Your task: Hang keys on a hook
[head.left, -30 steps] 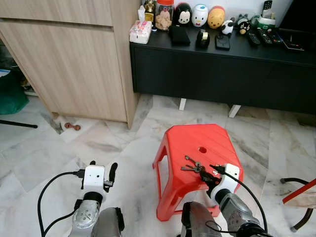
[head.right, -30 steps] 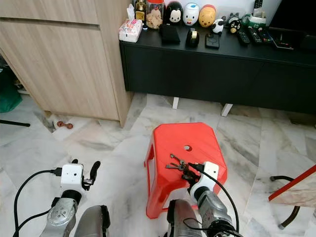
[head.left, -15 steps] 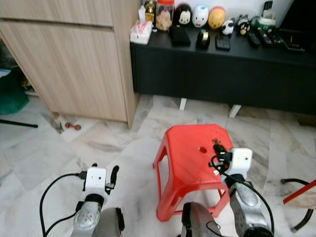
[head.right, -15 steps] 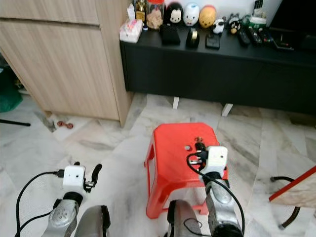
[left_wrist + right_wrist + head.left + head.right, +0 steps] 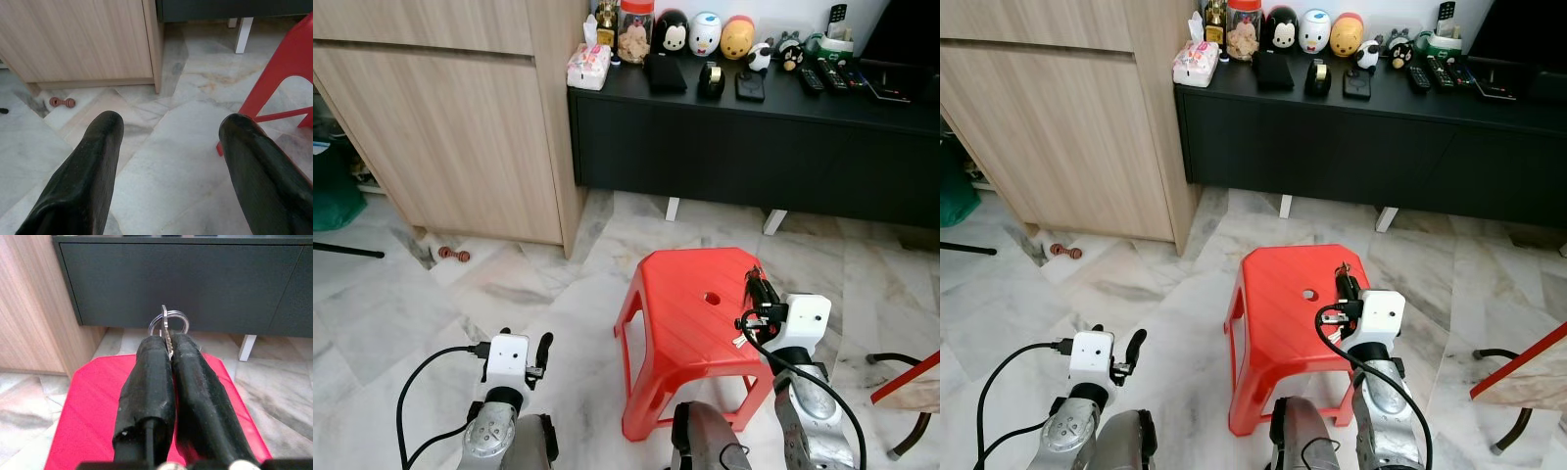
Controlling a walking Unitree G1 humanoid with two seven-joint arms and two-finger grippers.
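My right gripper [image 5: 756, 287] is raised over the right side of the red plastic stool [image 5: 683, 305], fingers pointing forward, about level. It is shut on the bunch of keys [image 5: 169, 325]: a metal ring and a key blade stick out past the fingertips [image 5: 157, 343] in the right wrist view. The keys [image 5: 1342, 271] show as a small dark cluster at the finger ends in the eye views. My left gripper [image 5: 522, 341] hangs low over the marble floor, left of the stool, open and holding nothing [image 5: 168, 128].
A black low console [image 5: 754, 132] with toys and remotes on top stands ahead. A tall wooden cabinet [image 5: 460, 127] is at the left. A small red dumbbell toy [image 5: 454, 255] lies on the floor by it. A red-and-black chair frame [image 5: 904, 377] is at the right.
My right gripper has closed on the keys that lay on the stool and lifted them up and forward off the seat. The left arm has hardly moved.
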